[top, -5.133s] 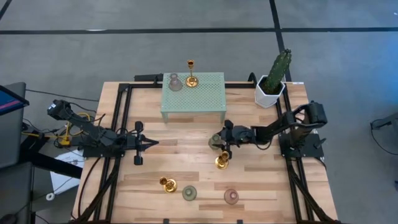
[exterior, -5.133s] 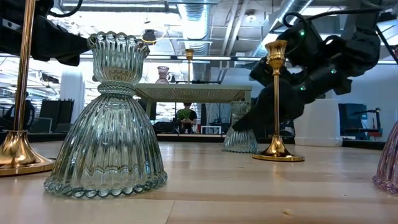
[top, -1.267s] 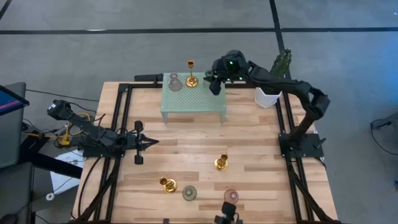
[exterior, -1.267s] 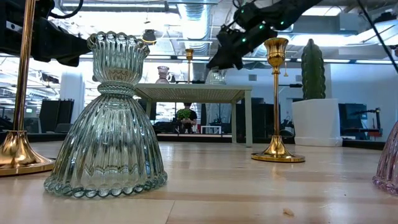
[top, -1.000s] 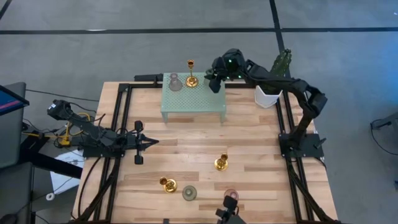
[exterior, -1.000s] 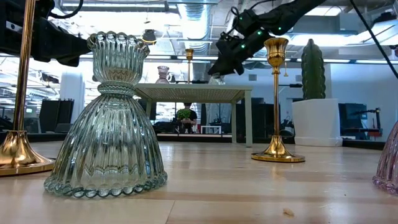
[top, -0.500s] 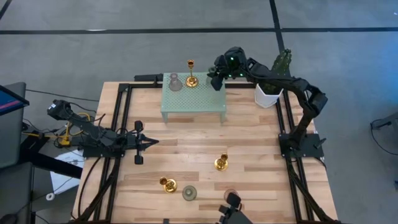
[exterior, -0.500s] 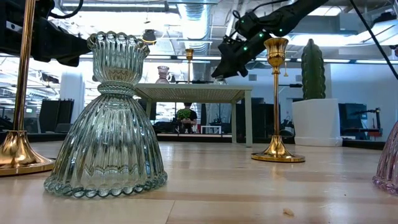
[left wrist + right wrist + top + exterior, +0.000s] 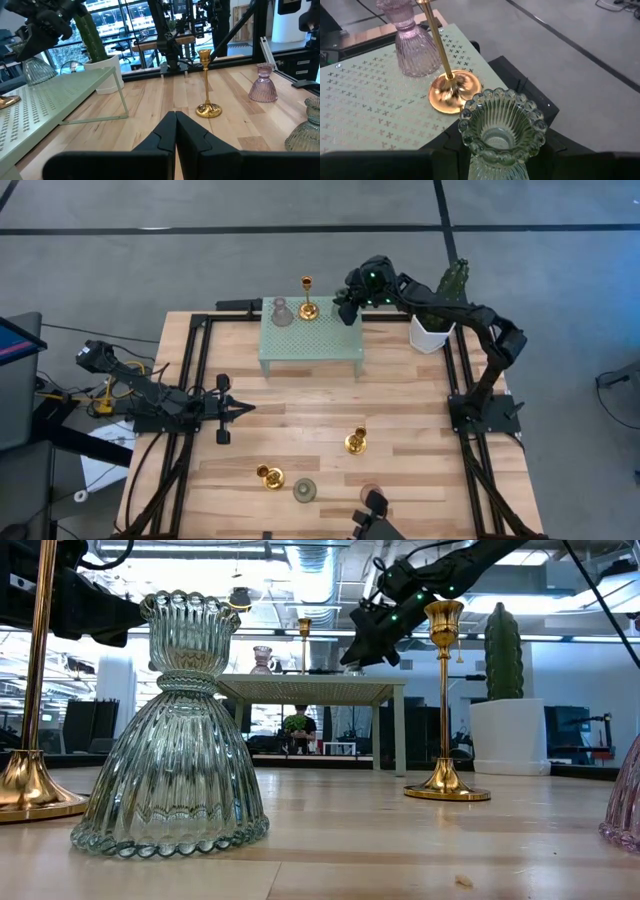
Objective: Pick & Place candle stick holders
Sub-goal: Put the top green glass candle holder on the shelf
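My right gripper [image 9: 346, 310] is shut on a sage green ribbed glass holder [image 9: 501, 131] over the far right corner of the mint green perforated stand [image 9: 310, 335]. The holder also shows in the left wrist view [image 9: 37, 70]. A pink holder [image 9: 282, 312] and a gold holder [image 9: 308, 307] stand on the stand by their bases. On the table stand two gold holders [image 9: 356, 442] [image 9: 269, 476], a green one [image 9: 305, 490] and a pink one [image 9: 369, 493]. My left gripper [image 9: 250, 409] is shut and empty at the table's left. My right gripper holds the green holder below its flared cup, at the neck [image 9: 497, 165], with one finger on each side. The fingers [image 9: 47, 27] come from above, slanting down. The holder stands upright, its base level with the stand's top; whether it rests there I cannot tell.
A cactus [image 9: 449, 285] in a white pot [image 9: 430, 332] stands at the far right, close to my right arm. A dark object [image 9: 371, 513] at the near edge covers part of the pink holder on the table. Bare wood lies between the stand and the near holders.
My right gripper has carried the green holder up from the table and over the stand's far right corner; the holder stays upright. The dark object at the near edge has come into view.
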Robot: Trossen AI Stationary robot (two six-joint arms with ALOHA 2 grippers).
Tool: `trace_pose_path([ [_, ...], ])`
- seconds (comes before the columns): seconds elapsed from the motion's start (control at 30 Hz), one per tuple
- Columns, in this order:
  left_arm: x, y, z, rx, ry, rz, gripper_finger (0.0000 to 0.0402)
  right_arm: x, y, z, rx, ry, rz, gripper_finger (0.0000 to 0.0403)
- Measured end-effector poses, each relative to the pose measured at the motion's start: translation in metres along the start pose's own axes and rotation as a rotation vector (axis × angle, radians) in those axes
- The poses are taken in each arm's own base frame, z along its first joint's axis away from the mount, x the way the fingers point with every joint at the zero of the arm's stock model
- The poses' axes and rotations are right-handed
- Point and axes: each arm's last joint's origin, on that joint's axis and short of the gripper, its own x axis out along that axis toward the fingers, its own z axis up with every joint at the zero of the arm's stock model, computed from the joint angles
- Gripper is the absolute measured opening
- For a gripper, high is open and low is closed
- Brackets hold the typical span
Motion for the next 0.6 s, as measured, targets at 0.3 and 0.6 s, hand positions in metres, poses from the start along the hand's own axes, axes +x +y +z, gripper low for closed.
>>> trace_pose_path([
  [0.3, 0.0000, 0.0000, 0.0000, 0.000, 0.000, 0.000, 0.0006, 0.0000, 0.0005, -0.0021, 0.017, 0.021, 0.003, 0.0123],
  [0.6, 0.0000, 0.0000, 0.0000, 0.000, 0.000, 0.000, 0.0006, -0.0006, 0.0007, -0.0027, 0.011, 0.030, 0.005, 0.0126],
])
